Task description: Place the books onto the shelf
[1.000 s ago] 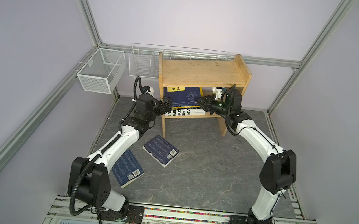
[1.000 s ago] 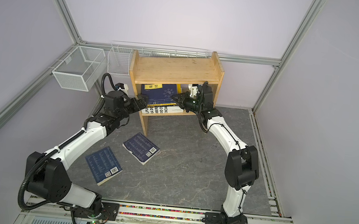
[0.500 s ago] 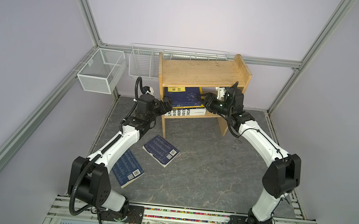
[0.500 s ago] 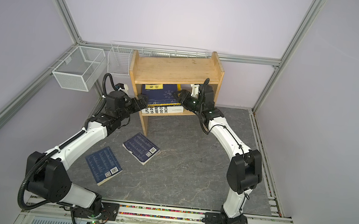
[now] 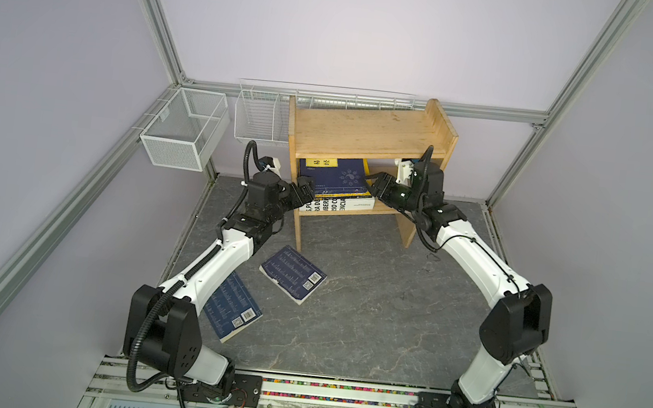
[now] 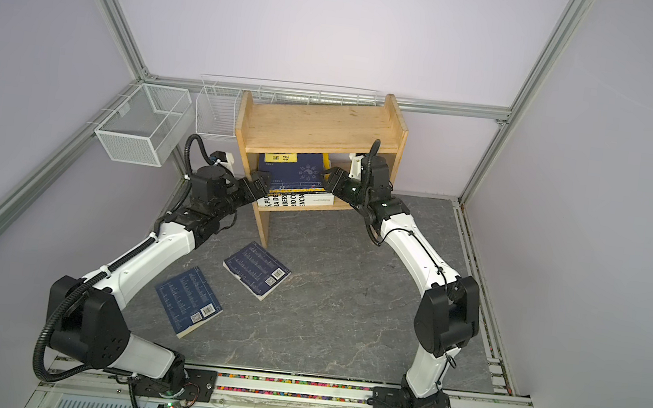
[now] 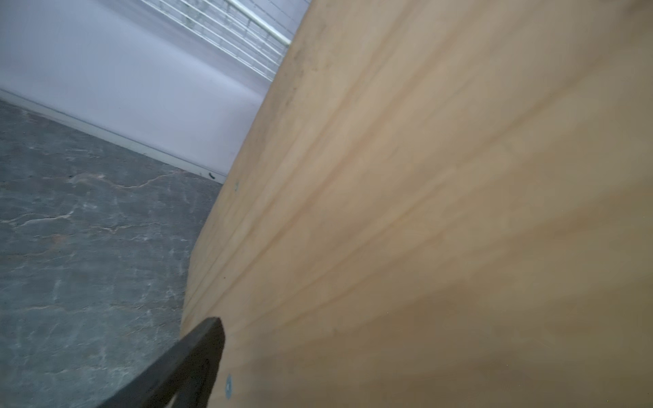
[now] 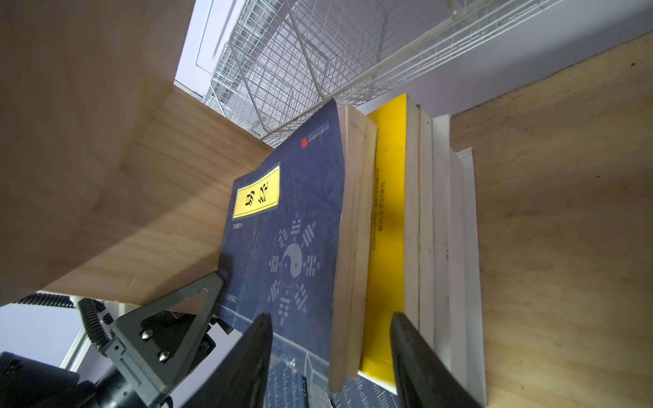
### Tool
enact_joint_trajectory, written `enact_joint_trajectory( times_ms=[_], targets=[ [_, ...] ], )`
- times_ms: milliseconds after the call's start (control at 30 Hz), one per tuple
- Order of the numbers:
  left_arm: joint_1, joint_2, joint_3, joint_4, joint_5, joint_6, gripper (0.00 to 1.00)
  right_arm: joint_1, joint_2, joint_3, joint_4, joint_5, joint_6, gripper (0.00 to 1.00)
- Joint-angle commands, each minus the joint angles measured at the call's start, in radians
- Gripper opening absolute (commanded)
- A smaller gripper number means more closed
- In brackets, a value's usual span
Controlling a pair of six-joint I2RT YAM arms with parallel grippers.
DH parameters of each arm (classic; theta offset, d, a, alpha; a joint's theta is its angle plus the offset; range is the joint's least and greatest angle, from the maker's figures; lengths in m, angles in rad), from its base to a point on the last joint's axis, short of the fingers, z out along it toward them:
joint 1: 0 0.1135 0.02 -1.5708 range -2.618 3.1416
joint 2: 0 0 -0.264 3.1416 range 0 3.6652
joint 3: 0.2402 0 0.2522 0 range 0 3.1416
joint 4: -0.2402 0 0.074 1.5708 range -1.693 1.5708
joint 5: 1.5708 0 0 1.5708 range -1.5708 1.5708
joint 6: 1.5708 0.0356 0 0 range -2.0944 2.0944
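At the far edge of the surface [image 5: 368,302] stands the shelf [image 5: 366,130], backed against the far wall. On its lower tier a stack of books lies flat: the thick white book [image 5: 358,205] with black lettering at the bottom, the yellow book [image 8: 387,229] higher up, and the top navy book [image 5: 340,175], yellow label upward, on top. Your right hand [image 8: 330,318] is at the stack's right end with its fingers apart. In the right wrist view they stand either side of the ends of the top navy book and the yellow book, with a gap on the navy side, clamped on nothing. Your left hand [image 5: 305,188] is at the stack's left end, by the shelf's left side panel, its fingers spread wide and holding nothing. The left wrist view shows only one finger [image 7: 208,339], close along the outside of that panel. Two more books lie on the surface, near and left of the shelf, back covers up: the middle navy book [image 5: 292,273] just in front of the shelf's left leg, and the near navy book [image 5: 235,312] partly hidden by your left arm [image 5: 222,260].
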Motion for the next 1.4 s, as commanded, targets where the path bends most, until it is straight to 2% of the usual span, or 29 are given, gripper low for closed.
enact_joint_trajectory(
  times_ms=[0, 167, 300, 400, 467, 567, 767, 867, 1033, 1133, 1167, 1233, 1367],
  targets=[
    [0.002, -0.076, -0.037, 0.16, 0.15, 0.019, 0.99, 0.021, -0.076, -0.037, 0.146, -0.037, -0.083, 0.61],
    [0.003, -0.166, -0.098, 0.259, 0.242, 0.03, 0.99, 0.034, -0.13, -0.105, 0.236, -0.04, -0.125, 0.69],
    [0.003, -0.25, -0.149, 0.179, 0.283, 0.059, 0.99, 0.045, -0.211, -0.21, 0.269, 0.033, -0.119, 0.73],
    [0.002, -0.341, -0.223, 0.094, 0.308, 0.08, 0.99, 0.066, -0.269, -0.283, 0.227, 0.066, -0.125, 0.74],
    [0.002, -0.414, -0.279, 0.009, 0.26, 0.075, 0.99, 0.088, -0.303, -0.325, 0.156, 0.087, -0.147, 0.73],
    [0.002, -0.523, -0.373, -0.153, 0.085, -0.021, 0.99, 0.14, -0.352, -0.426, 0.087, 0.144, -0.144, 0.73],
    [0.001, -0.671, -0.593, -0.243, 0.009, -0.136, 0.99, 0.241, -0.458, -0.657, 0.05, 0.351, -0.113, 0.75],
    [0.001, -0.659, -0.678, -0.234, -0.019, -0.206, 0.99, 0.275, -0.47, -0.697, 0.067, 0.344, -0.134, 0.75],
    [0.002, -0.518, -0.751, -0.212, -0.044, -0.279, 1.0, 0.311, -0.401, -0.668, 0.033, 0.285, -0.21, 0.75],
    [0.002, -0.431, -0.75, -0.195, -0.035, -0.287, 1.0, 0.341, -0.318, -0.669, 0.093, 0.225, -0.218, 0.75],
    [0.003, -0.407, -0.743, -0.198, -0.033, -0.29, 1.0, 0.353, -0.286, -0.665, 0.114, 0.215, -0.217, 0.8],
    [0.001, -0.367, -0.733, -0.199, -0.035, -0.297, 1.0, 0.37, -0.219, -0.659, 0.17, 0.227, -0.195, 0.84],
    [0.001, -0.318, -0.746, -0.161, -0.035, -0.32, 0.99, 0.389, -0.076, -0.636, 0.27, 0.23, -0.174, 0.84]
  ],
)
